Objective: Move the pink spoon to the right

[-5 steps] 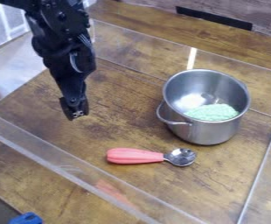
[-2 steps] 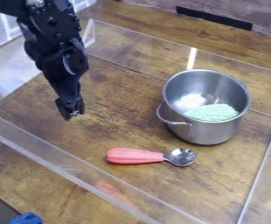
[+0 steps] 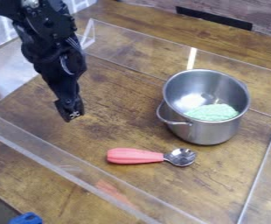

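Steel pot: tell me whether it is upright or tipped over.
Upright. The steel pot stands on its base, its open mouth facing up, with green contents lying inside.

Arm: all black, matte w/ some gloss on upper housings. Upper section bulky, irregular, built from several blocky motor-type housings stacked together. Black cable loop visible approx. mid-body, curving round the front of a housing. Faint pale highlights on edges, poss. screw heads or reflections, too small to tell. Lower section narrows to a slimmer black link, roughly rectangular in x-section. Gripper at the tip: small, black, boxy, w/ pale/whitish specks on its face, poss. fasteners or markings; not legible. Jaws short, dark, no visible gap between them. No labels, colour bands or text readable anywhere on the body.
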You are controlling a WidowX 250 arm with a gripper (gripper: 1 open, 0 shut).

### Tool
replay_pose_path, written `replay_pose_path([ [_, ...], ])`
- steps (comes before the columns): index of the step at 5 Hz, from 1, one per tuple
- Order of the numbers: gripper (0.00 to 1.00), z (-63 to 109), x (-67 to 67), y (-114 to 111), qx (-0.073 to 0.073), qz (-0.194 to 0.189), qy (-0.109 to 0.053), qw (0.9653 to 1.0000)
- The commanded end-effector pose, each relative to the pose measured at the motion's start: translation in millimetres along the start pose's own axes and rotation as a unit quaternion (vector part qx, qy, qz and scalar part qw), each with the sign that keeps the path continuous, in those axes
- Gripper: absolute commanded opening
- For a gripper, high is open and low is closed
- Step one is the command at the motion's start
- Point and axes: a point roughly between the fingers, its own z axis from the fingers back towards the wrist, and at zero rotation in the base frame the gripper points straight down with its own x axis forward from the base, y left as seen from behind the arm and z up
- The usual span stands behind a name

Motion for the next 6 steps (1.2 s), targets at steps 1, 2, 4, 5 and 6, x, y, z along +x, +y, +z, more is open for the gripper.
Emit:
replay_pose_path([
  [1, 1.00, 19.9, 6.5, 12.4, 0.015, 0.022, -0.025, 0.9993],
  [2, 1.00, 27.1, 13.0, 15.2, 0.008, 0.034, -0.030, 0.9989],
  [4, 1.00, 15.9, 21.5, -11.9, -0.033, -0.022, -0.056, 0.9976],
  [5, 1.00, 7.8, 30.5, -39.5, -0.056, -0.081, -0.070, 0.9926],
  [6, 1.00, -5.7, 36.7, -60.5, -0.072, -0.114, -0.077, 0.9879],
])
